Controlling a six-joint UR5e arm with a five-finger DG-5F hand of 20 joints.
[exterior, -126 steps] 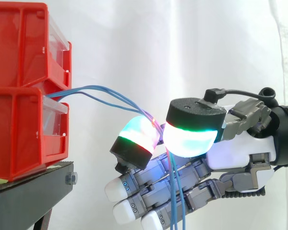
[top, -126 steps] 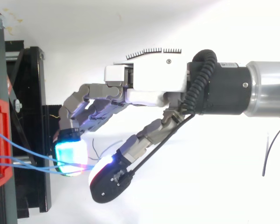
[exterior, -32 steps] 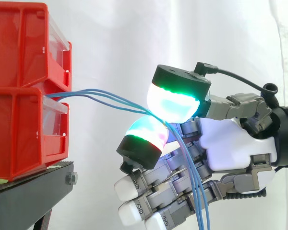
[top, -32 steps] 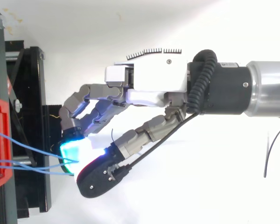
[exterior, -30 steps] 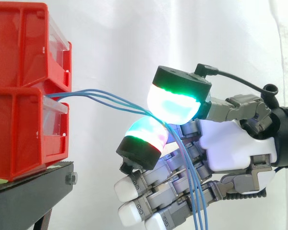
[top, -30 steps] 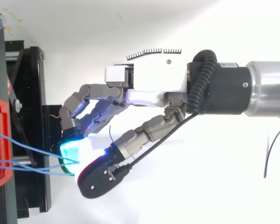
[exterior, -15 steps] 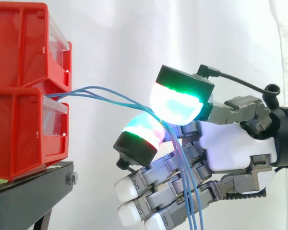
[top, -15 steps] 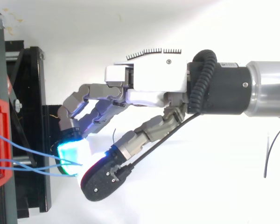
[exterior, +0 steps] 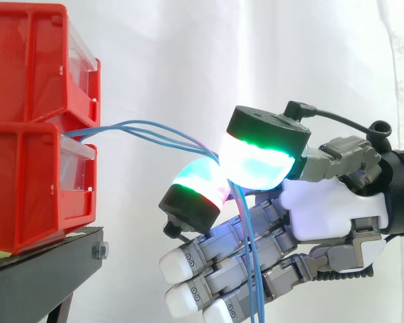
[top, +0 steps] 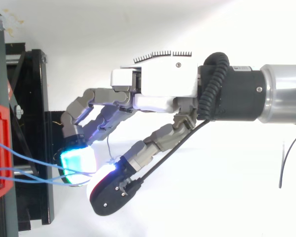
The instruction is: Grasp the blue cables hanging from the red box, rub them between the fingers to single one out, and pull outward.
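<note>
The thin blue cables (exterior: pixel 148 131), led from the red plastic box (exterior: pixel 27 188), were held pinched between glowing pads (exterior: pixel 256 165) of the grey-and-white robot hand (exterior: pixel 330 208), the upper pad having been slid back over the lower, so rubbing was judged under way, none yet singled out.

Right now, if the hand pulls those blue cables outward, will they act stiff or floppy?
Probably floppy: the blue cables sag from the red box and hang limp past the hand. They may slip, being thin strands pinched between rounded pads.
</note>
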